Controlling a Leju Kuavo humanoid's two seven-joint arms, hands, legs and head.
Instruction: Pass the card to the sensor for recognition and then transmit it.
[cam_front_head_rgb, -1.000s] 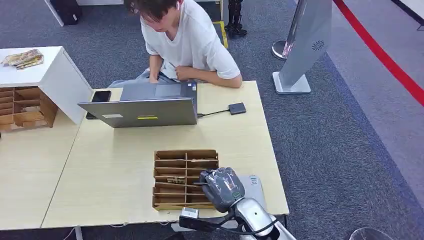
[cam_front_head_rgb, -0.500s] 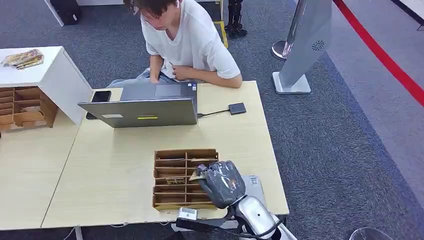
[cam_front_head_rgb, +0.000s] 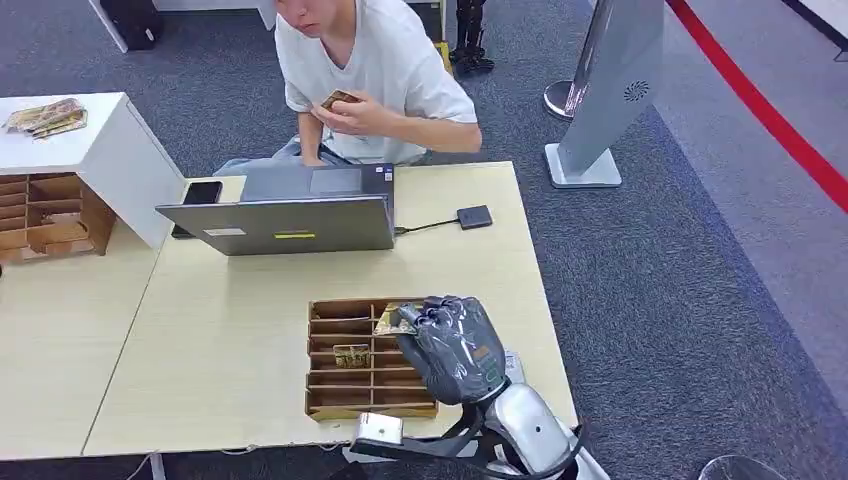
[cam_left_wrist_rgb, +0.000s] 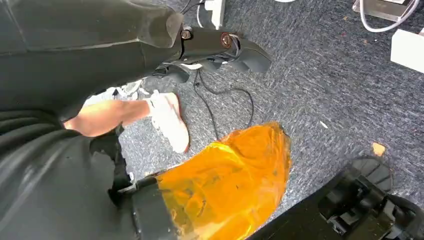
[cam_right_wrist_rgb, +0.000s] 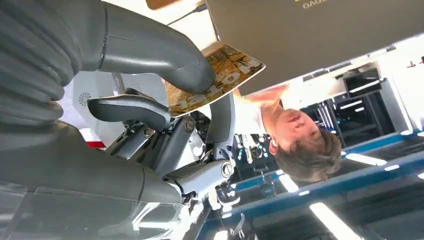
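right hand (cam_front_head_rgb: 455, 345) lower centre of head view, thumb and fingers clamped on card (cam_front_head_rgb: 393, 320) above wooden organizer (cam_front_head_rgb: 345, 398); left hand state can't tell

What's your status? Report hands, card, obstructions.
Right hand pinches card, lifted above wooden organizer. Left hand hangs low, state unclear. Laptop stands ahead.

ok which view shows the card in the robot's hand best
The right wrist view: the card is close and printed side out, pinched by the right hand. The head view shows a small corner above the wooden tray. The left wrist view faces the floor.
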